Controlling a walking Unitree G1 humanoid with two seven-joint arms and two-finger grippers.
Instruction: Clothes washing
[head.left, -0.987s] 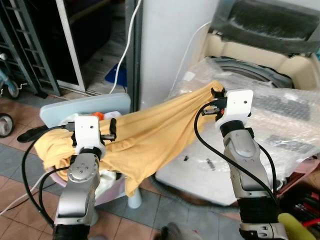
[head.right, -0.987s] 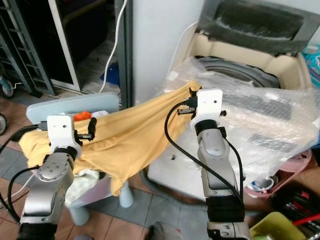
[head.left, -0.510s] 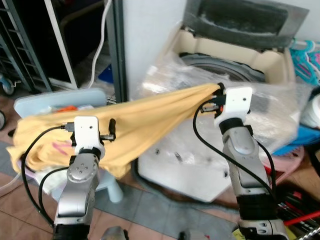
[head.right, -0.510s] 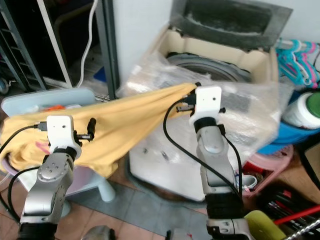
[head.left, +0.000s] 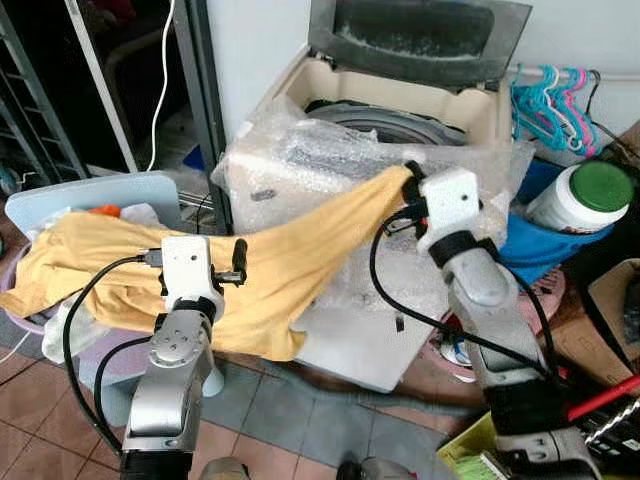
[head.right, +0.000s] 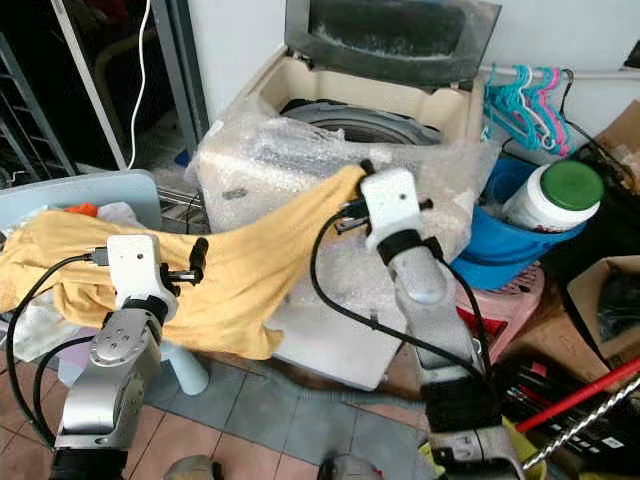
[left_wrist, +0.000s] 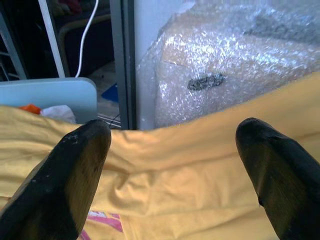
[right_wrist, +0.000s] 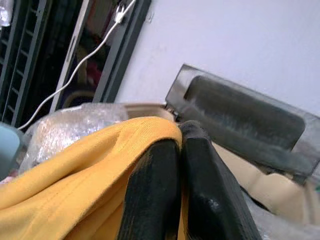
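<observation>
The right gripper (head.left: 408, 180), closed on one end of the yellow cotton garment (head.left: 290, 250), is the arm nearer the beige top-loading washing machine (head.left: 400, 110), whose open drum lies at 12 o'clock from it. The garment's long axis runs toward 8 o'clock, under the wide-open, empty left gripper (left_wrist: 170, 165), into the pale plastic laundry basket (head.left: 110, 190).

Your right gripper (right_wrist: 175, 165) is raised with fingers pinched tight together; your left gripper (left_wrist: 170, 165) sits lower, its fingers (left_wrist: 75, 170) spread wide
</observation>
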